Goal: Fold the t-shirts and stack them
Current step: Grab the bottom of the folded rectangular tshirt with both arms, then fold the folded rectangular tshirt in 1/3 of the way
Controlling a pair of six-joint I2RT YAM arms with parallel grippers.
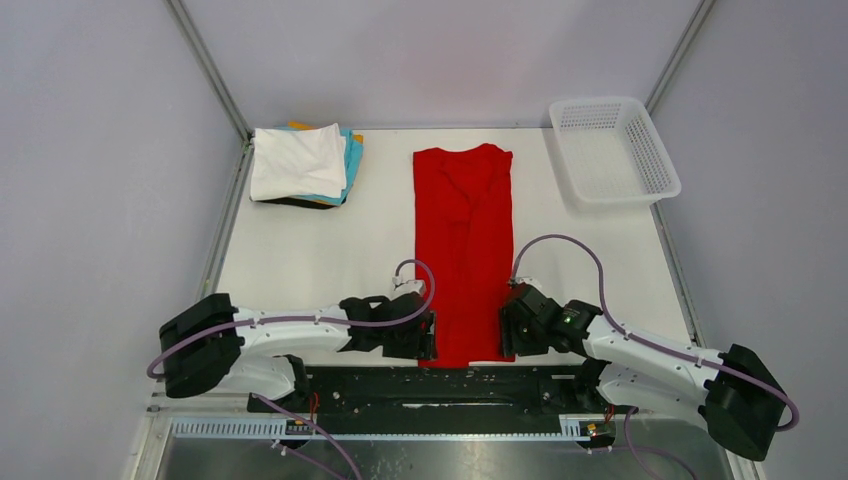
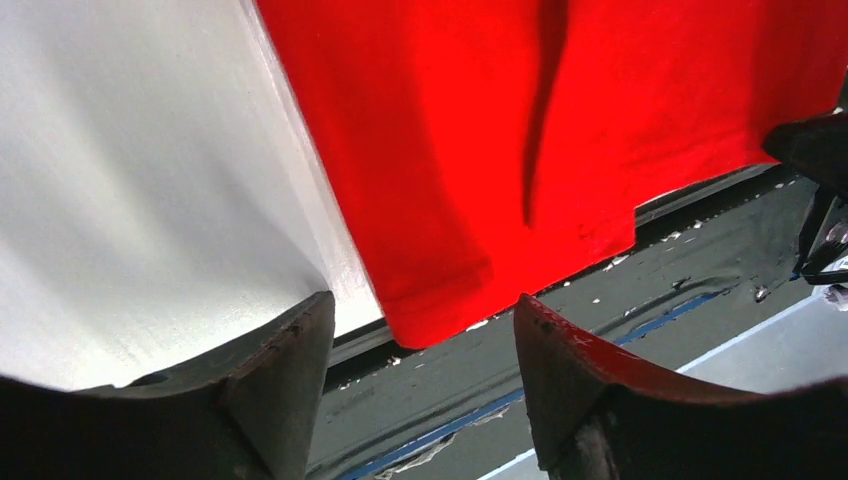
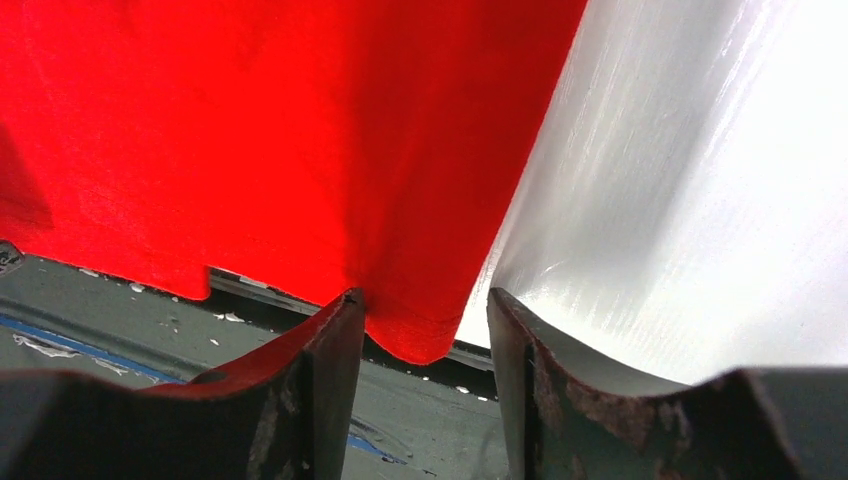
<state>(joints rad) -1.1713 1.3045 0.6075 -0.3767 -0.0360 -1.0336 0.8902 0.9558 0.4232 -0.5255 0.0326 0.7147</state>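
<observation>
A red t-shirt (image 1: 465, 245) lies folded into a long strip down the middle of the white table, its hem hanging over the near edge. My left gripper (image 1: 428, 338) is open at the hem's left corner (image 2: 440, 310), which sits just ahead of its fingertips. My right gripper (image 1: 506, 335) is open at the hem's right corner (image 3: 420, 330), which hangs between its fingertips. A stack of folded t-shirts (image 1: 300, 165), white on top with cyan, orange and dark below, sits at the far left.
A white plastic mesh basket (image 1: 612, 148) stands at the far right corner. The black arm rail (image 1: 450, 385) runs along the near table edge under the hem. Grey walls enclose the table on three sides.
</observation>
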